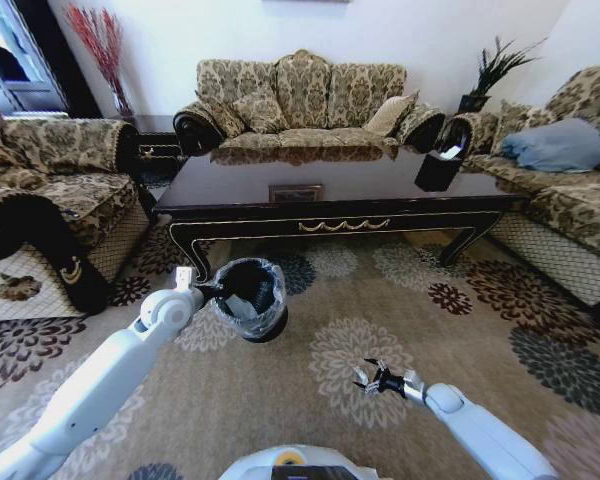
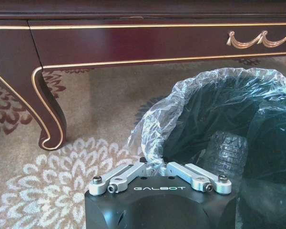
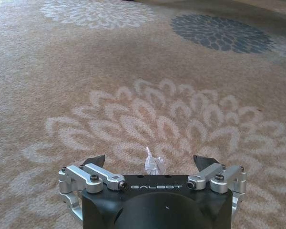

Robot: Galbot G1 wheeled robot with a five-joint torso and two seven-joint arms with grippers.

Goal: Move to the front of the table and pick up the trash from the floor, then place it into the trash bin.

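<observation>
Fingers (image 3: 96,161) of the right tool (image 3: 152,164) are spread wide just over a white paper scrap (image 3: 153,164) on the floor (image 3: 133,71), not yet grasped. Left tool (image 2: 158,164) is clenched empty at the trash bin (image 1: 248,298) (something already inside) before the coffee table (image 1: 330,195).

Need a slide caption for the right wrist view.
Open right gripper poised over a crumpled white scrap on the floor.
</observation>
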